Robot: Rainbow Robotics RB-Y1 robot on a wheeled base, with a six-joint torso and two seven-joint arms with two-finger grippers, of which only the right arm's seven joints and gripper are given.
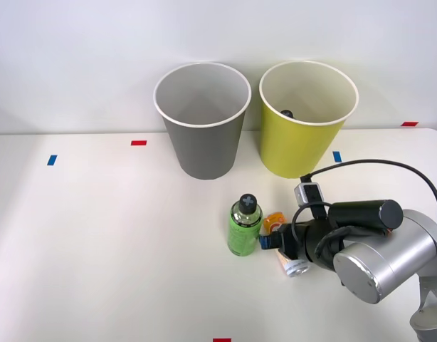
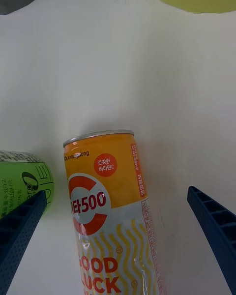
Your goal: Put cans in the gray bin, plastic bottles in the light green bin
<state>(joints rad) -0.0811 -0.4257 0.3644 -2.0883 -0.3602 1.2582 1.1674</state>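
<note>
The right gripper [image 1: 270, 241] straddled the lying orange can [image 2: 110, 211], fingers [image 2: 214, 226] spread and not yet clamped. Beside it the green bottle [image 1: 244, 224] stood on the table [image 1: 97, 249]. Gray bin [image 1: 202, 121] looked empty; something dark sat inside the light green bin [image 1: 307, 121].

Two round tapered bins stand at the back of the white table [image 1: 97, 235]: one gray bin [image 1: 204, 146] and one light green bin [image 1: 298, 142], each with a white rim. One green plastic bottle [image 1: 244, 224] with a black cap stands upright on the table. One orange can [image 2: 110, 216] lies beside it. One dark object [image 1: 286, 113], too small to identify, sits inside the light green bin. Five tape marks lie on the table: two blue marks [image 1: 52, 159] and three red marks [image 1: 138, 142]. One robot arm [image 1: 378, 253] enters, bearing two blue ribbed fingers [image 2: 214, 226].
</note>
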